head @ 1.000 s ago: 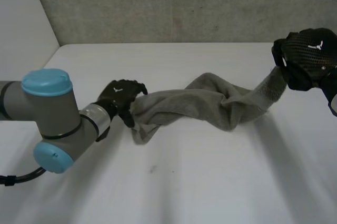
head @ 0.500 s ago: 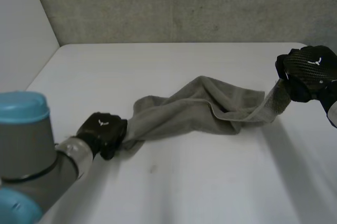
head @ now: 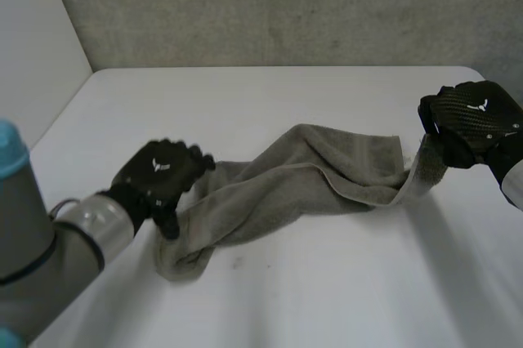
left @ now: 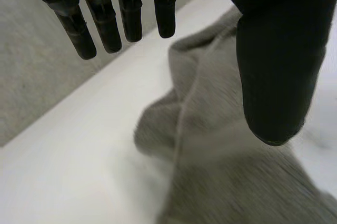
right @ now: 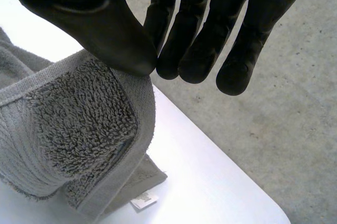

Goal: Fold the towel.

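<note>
on the left side of the white table (head: 327, 283), the left arm (head: 49, 242) reaches in and its left hand (head: 159, 170) sits over the left end of the grey towel (head: 310, 180). in the left wrist view the fingers (left: 105, 24) are straight and stand well away from the thumb (left: 276, 66), with the cloth lying below the gap between them. nothing is pinched, so this hand is open and holds nothing. whether the palm touches the cloth i cannot tell.

the towel runs as a long rumpled band across the middle of the table. its left end is bunched in a small heap on the surface beside the left hand, its middle lies in loose folds, and its right end rises off the table.

at the right, the right hand (head: 470, 119) grips that raised end. in the right wrist view the thumb tip (right: 100, 29) presses the hemmed edge against the fingertips (right: 171, 63), clamped on the towel. a small white label (right: 145, 201) hangs from the cloth below the pinch. a grey wall (head: 286, 5) stands behind the table.
</note>
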### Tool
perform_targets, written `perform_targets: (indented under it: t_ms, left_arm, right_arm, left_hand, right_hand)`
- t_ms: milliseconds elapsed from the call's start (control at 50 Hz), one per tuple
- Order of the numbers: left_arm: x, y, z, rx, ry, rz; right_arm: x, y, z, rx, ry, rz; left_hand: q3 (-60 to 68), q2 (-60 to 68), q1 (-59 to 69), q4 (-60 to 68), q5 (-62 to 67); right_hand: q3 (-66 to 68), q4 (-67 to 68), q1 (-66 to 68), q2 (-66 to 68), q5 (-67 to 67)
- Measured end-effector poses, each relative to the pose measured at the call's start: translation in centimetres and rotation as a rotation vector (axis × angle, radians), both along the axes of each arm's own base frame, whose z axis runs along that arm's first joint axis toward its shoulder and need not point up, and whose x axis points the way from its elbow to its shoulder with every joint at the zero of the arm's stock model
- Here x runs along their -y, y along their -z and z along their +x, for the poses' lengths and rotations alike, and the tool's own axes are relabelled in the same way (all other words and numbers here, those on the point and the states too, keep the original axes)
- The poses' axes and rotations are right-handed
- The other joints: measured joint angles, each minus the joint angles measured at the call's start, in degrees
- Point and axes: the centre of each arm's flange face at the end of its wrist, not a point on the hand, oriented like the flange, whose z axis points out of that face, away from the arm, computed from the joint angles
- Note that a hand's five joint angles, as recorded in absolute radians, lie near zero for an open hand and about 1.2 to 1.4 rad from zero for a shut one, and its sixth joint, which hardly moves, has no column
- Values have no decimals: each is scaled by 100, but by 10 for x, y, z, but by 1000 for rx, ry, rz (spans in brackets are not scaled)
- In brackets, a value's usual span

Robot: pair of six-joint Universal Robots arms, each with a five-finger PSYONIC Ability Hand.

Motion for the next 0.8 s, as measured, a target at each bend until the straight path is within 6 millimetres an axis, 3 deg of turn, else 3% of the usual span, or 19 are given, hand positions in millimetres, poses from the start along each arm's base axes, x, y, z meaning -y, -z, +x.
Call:
perform_targets:
  t_ms: [100, 260, 420, 700, 800]
  left_arm:
    - [23, 0, -12, -64, -24, 25]
    - [51, 29, -25, -127, -83, 198]
    - [63, 59, -28, -81, -128, 334]
    - [76, 76, -27, -36, -188, 337]
    - [74, 79, -26, -28, -192, 346]
  right_arm:
    - [0, 4, 0, -15, 1, 3]
    - [1, 11, -1, -33, -1, 16]
    - [3, 17, 0, -37, 0, 37]
    - [2, 24, 0, -61, 0, 51]
    - [2, 24, 0, -64, 0, 50]
  left_hand:
    - [219, 222, 181, 195, 235]
    - [873, 877, 843, 855, 904]
    - [935, 939, 905, 919, 966]
    - [979, 981, 945, 954, 996]
    - [2149, 2153, 2092, 2135, 2074]
  right_hand:
    - [0, 0, 0, 0, 0]
    - [0, 0, 0, 0, 0]
    - [0, 0, 0, 0, 0]
    - [0, 0, 0, 0, 0]
    - [0, 0, 0, 0, 0]
